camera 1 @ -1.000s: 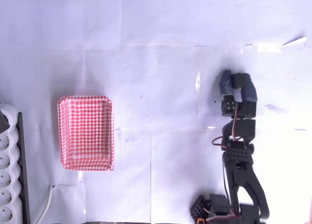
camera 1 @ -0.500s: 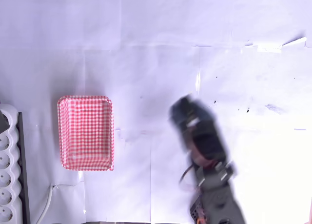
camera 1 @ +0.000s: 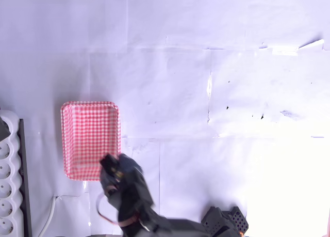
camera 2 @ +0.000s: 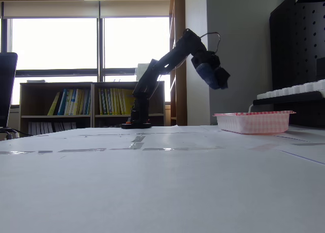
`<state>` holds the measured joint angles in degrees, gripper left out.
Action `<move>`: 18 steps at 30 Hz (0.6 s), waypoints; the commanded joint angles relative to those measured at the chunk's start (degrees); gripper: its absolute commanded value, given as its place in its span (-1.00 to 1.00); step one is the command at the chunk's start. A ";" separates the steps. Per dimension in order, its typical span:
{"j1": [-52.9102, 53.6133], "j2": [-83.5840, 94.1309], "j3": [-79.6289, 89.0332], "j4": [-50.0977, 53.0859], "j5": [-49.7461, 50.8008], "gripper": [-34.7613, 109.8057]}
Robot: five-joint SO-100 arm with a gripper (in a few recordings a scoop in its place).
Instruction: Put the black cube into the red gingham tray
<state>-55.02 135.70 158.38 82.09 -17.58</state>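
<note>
Overhead, the gripper (camera 1: 111,167) is motion-blurred, its jaws unreadable; the power strip (camera 1: 9,180) is cut off at the left edge

Desk (camera 1: 170,82) covered with white paper sheets, matt from above, faintly shiny at low angle, with glossy tape strips at the seams. Red gingham tray (camera 1: 91,140) of thin stiff material, paper or plastic, slightly glossy. Arm (camera 2: 162,65) of matt black plastic; gripper (camera 2: 216,76) wrapped in dull blue tape. Power strip (camera 1: 7,185) of smooth white plastic.
</note>
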 commanded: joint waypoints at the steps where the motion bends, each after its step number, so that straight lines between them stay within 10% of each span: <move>1: -3.43 2.99 7.29 -9.40 0.35 -0.51; 18: -4.13 10.72 7.38 -19.95 1.14 -0.15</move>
<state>-59.06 148.54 158.38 62.75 -16.52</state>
